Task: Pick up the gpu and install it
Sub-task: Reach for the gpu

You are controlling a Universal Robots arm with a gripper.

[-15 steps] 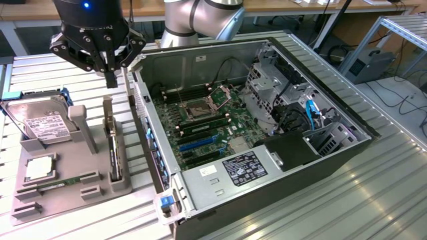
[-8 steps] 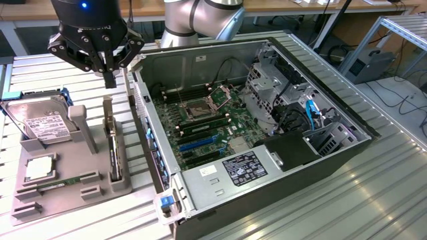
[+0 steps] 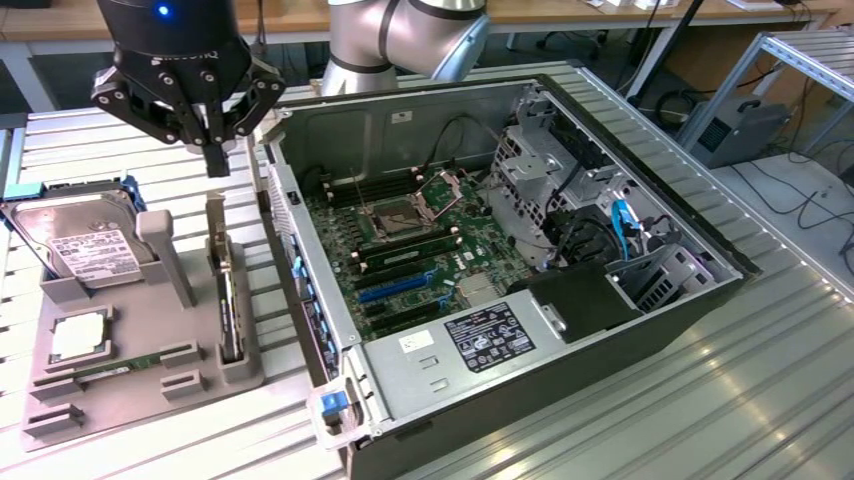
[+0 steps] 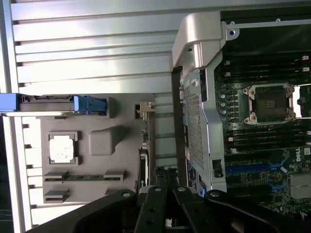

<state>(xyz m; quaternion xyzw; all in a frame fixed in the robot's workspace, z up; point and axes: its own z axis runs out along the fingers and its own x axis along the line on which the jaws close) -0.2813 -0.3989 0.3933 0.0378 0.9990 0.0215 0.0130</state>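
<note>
One black robot gripper point(image 3: 215, 160), fingertips pressed together, empty.
Hangs above thin black gpu card point(image 3: 228, 290) standing upright along grey plastic tray point(image 3: 154, 320) edge.

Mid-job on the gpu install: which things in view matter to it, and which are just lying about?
For the job:
gpu, on edge in the grey holder
gripper, shut, over the gpu
open PC case with blue slots

Lying about, in the same holder:
hard drive
processor
memory stick
</note>
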